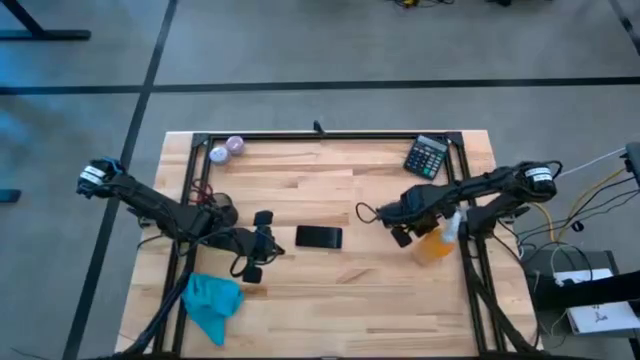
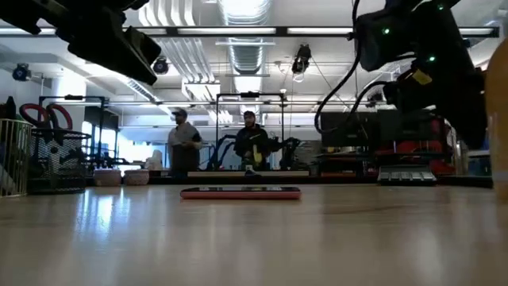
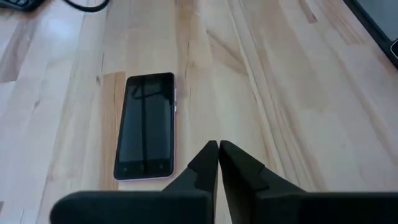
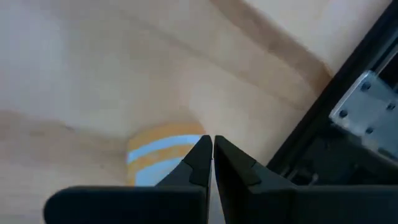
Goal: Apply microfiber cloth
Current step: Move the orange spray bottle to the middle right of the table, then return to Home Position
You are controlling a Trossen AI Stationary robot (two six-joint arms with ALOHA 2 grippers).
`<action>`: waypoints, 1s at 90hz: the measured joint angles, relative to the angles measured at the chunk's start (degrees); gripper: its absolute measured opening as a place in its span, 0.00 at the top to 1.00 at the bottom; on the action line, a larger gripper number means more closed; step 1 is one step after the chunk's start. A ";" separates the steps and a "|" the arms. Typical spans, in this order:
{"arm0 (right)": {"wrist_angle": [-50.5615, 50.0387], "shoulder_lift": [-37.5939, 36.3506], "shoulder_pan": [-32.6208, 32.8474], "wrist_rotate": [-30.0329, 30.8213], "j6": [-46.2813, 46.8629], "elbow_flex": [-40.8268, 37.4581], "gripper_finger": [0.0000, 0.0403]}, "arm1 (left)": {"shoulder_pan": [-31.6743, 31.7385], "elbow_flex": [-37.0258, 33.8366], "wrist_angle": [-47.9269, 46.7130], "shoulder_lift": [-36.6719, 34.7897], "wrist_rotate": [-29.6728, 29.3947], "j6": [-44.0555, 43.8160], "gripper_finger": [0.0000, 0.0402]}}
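The teal-blue microfiber cloth lies crumpled on the table near the front left, and no gripper touches it. A black phone lies flat, screen up, at the table's middle. My left gripper hovers shut just left of the phone, pointing toward it. My right gripper is shut with nothing between its fingers. It stands over the orange spray bottle, apart from it as far as shows.
A calculator lies at the far right and two small purple objects at the far left. A black frame rail runs beside the bottle. Bare wood stretches between phone and cloth. People stand in the room beyond.
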 joint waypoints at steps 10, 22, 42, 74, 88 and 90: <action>0.24 0.43 3.57 -3.07 3.00 0.00 1.00 | 0.00 0.00 0.16 0.00 0.00 0.00 0.99; 1.46 0.42 6.50 -4.30 4.42 0.00 1.00 | 0.00 0.00 0.31 0.00 0.00 0.00 1.00; 3.46 -0.04 4.20 -1.48 -3.22 1.21 1.00 | 0.00 0.00 0.52 0.00 0.02 0.98 1.00; 20.96 -0.06 -10.36 1.96 -33.60 1.05 1.00 | 3.81 0.02 1.62 0.00 6.99 3.23 1.00; 27.78 -0.10 -14.28 2.28 -46.79 0.56 1.00 | 6.29 0.02 3.78 -0.02 9.52 4.59 1.00; 28.48 -0.21 -14.64 2.43 -48.13 0.37 1.00 | 6.63 0.02 4.03 -0.04 9.86 4.78 1.00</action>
